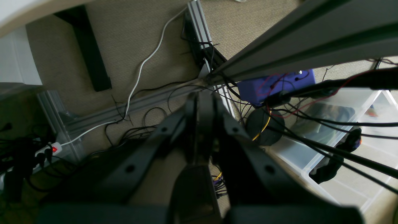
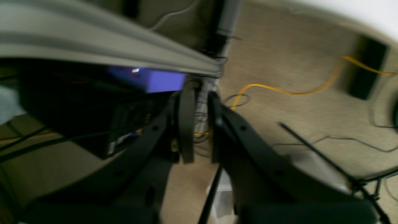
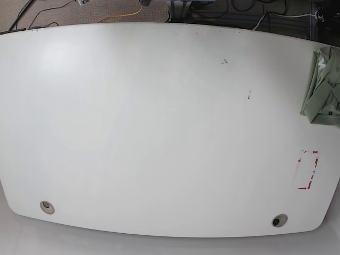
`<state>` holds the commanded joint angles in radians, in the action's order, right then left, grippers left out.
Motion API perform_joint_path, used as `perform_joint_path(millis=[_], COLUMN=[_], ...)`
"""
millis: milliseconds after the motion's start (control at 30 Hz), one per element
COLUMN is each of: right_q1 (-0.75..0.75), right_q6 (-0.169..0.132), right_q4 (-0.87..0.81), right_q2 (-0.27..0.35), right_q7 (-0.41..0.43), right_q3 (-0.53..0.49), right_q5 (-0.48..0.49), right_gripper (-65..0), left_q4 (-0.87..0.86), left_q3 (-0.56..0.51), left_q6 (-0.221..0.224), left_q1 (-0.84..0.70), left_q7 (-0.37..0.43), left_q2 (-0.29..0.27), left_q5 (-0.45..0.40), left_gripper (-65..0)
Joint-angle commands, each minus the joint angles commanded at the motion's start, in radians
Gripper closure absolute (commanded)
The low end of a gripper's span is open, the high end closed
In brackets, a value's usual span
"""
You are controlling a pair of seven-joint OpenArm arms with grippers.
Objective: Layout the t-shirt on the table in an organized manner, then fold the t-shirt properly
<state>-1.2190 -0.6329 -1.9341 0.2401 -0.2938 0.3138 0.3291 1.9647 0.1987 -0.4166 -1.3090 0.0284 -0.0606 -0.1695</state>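
The pale sage-green t-shirt (image 3: 324,87) lies folded at the far right edge of the white table (image 3: 159,133), partly cut off by the frame. Neither gripper shows in the base view. In the left wrist view my left gripper (image 1: 202,99) hangs over the carpeted floor beside the table, fingers pressed together and holding nothing. My right gripper (image 2: 200,96) also points at the floor, with a narrow gap between its fingers (image 2: 186,124) and nothing in it. Neither wrist view shows the t-shirt.
A red tape rectangle (image 3: 307,170) marks the table's right side, and two grommet holes (image 3: 47,206) (image 3: 279,220) sit near its front edge. Below are aluminium frame beams (image 1: 295,40), tangled cables, a power strip (image 1: 46,151), a clear plastic bin (image 1: 342,149) and a yellow cable (image 2: 279,90).
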Motion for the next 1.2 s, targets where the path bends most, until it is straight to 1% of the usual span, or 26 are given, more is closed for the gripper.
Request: perform_joint_path(millis=[333,433,567,667,733,833,933,1033,1100,1167,1200], right_q1=[-0.006,0.035,0.109,0.178,0.215,0.270,0.305,0.344,0.370,0.405,0.414], right_q6=[-0.002,-0.031,-0.032,-0.032,-0.032,-0.040,-0.040,-0.034,-0.032,-0.031,-0.029], right_q4=[0.172,0.238,0.356,0.451,0.503,0.583,0.641,0.718,0.766,0.829,0.842], right_q2=[0.005,0.034,0.075,0.087,0.089,0.084,0.081,0.069,0.064,0.057,0.051], right_q7=[0.000,0.000,0.000,0.002,0.005,0.014,0.046,0.084,0.097,0.103,0.103], right_q3=[-0.003,-0.040,-0.123,-0.176,-0.203,-0.224,-0.238,-0.273,-0.288,-0.293,-0.293], right_q5=[-0.002,-0.002,-0.002,-0.014,-0.041,-0.084,-0.110,-0.132,-0.146,-0.166,-0.172], right_gripper=[-6.3,-6.3,-6.3,-6.3,-6.3,-6.3,-6.3,-6.3,-6.3,-6.3,-6.3], left_q4=[-0.012,-0.046,-0.147,-0.250,-0.308,-0.408,-0.479,-0.566,-0.621,-0.686,-0.701], left_q3=[-0.003,-0.005,-0.002,-0.002,-0.002,-0.002,-0.002,-0.002,-0.006,-0.009,-0.014], left_q6=[0.000,0.000,0.000,0.000,0.000,0.000,0.002,0.005,0.023,0.052,0.057], left_q1=[0.000,0.022,0.121,0.197,0.243,0.309,0.351,0.400,0.428,0.460,0.467], left_q7=[-0.002,-0.002,-0.002,-0.002,-0.002,-0.002,0.003,0.003,0.002,0.002,0.002], left_q2=[0.000,0.000,0.000,0.000,0.000,0.000,0.000,0.000,0.000,0.000,0.000], left_q5=[-0.005,-0.006,-0.006,-0.006,-0.006,-0.008,-0.008,-0.008,-0.008,-0.011,-0.017], left_gripper=[0.0,0.0,0.0,0.0,0.0,0.0,0.0,0.0,0.0,0.0,0.0])
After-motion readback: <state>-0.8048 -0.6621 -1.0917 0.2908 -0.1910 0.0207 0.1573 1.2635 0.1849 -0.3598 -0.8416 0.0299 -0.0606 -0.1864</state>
